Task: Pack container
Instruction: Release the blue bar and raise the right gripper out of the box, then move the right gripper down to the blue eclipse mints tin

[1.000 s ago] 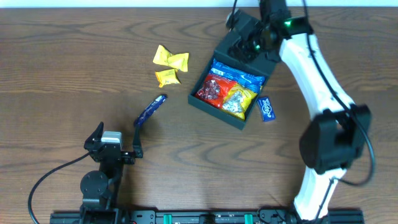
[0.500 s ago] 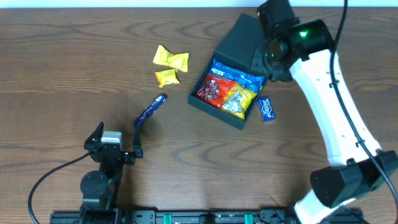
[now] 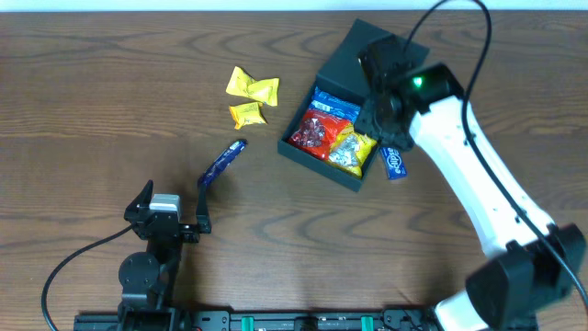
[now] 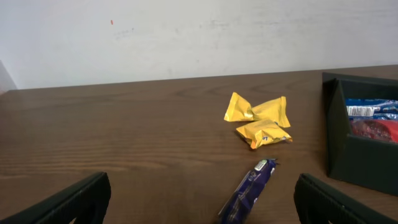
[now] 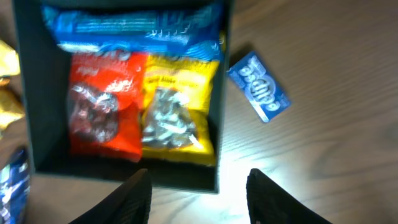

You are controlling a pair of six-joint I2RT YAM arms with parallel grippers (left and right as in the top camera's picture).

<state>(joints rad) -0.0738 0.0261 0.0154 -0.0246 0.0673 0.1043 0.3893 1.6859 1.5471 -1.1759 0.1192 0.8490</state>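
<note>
The container point(image 3: 317, 165) sits right of centre on my table point(image 3: 110, 55), lid point(image 3: 342, 61) thrown back, with a red packet point(image 5: 102, 102), a yellow packet point(image 5: 177, 102) and a blue packet point(image 5: 130, 28) inside. My right gripper point(image 5: 202, 199) hangs above it, fingers spread, holding nothing. A small blue packet point(image 3: 393, 162) lies just beside the box. Well to the left are two yellow sachets point(image 3: 250, 97), a purple wrapper point(image 3: 223, 163) and my left gripper point(image 4: 200, 208), fingers apart.

dark teal-black container point(image 3: 345, 64), yellow packets point(image 3: 250, 93), blue bar point(image 3: 223, 163), brown woodgrain table point(image 3: 92, 110)
</note>
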